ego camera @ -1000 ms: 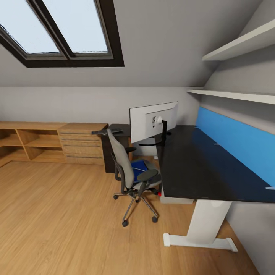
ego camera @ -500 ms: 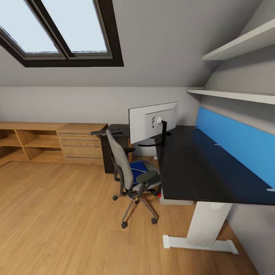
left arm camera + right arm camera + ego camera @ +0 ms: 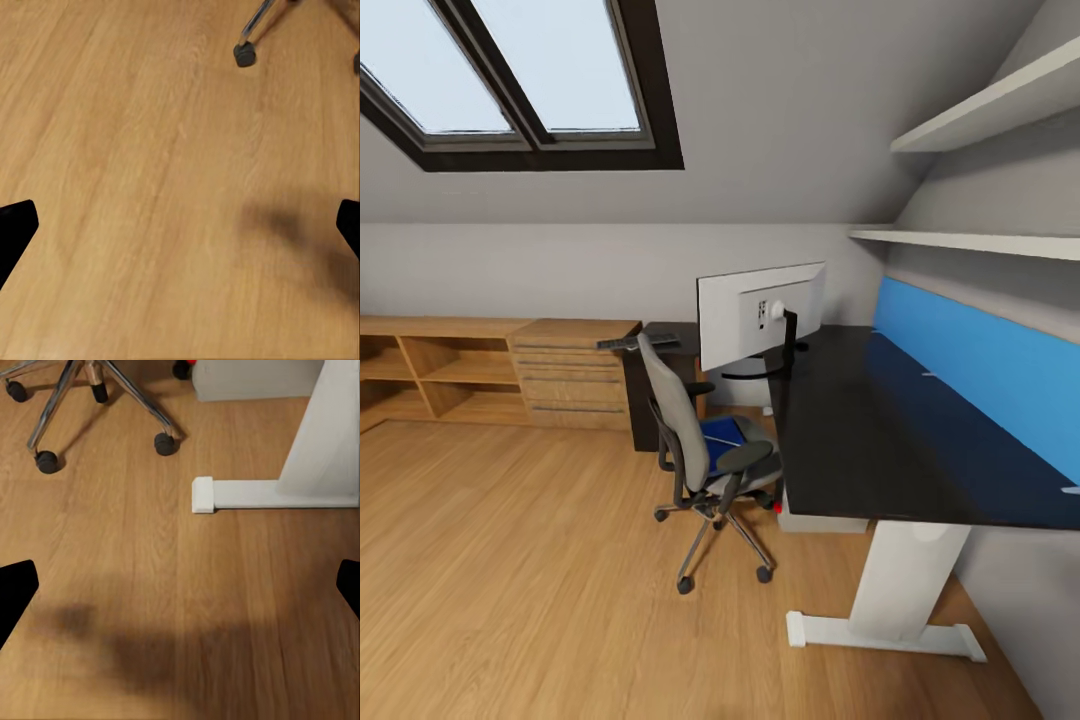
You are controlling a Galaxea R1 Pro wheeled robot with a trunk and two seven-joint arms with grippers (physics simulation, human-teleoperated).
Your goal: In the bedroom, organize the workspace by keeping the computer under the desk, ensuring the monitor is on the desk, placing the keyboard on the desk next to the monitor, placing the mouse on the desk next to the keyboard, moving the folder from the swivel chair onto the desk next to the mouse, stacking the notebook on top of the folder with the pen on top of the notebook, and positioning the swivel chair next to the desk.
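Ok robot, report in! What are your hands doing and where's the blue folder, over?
Left gripper and right gripper open, empty, over floor. Folder on swivel chair seat beside desk. Chair stands ahead of robot.

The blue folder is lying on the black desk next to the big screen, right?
Not quite. The blue folder is lying on the seat of the swivel chair, not on the desk. The head view shows it there, with the chair pulled up beside the desk. The big screen, the monitor, does stand on the desk.
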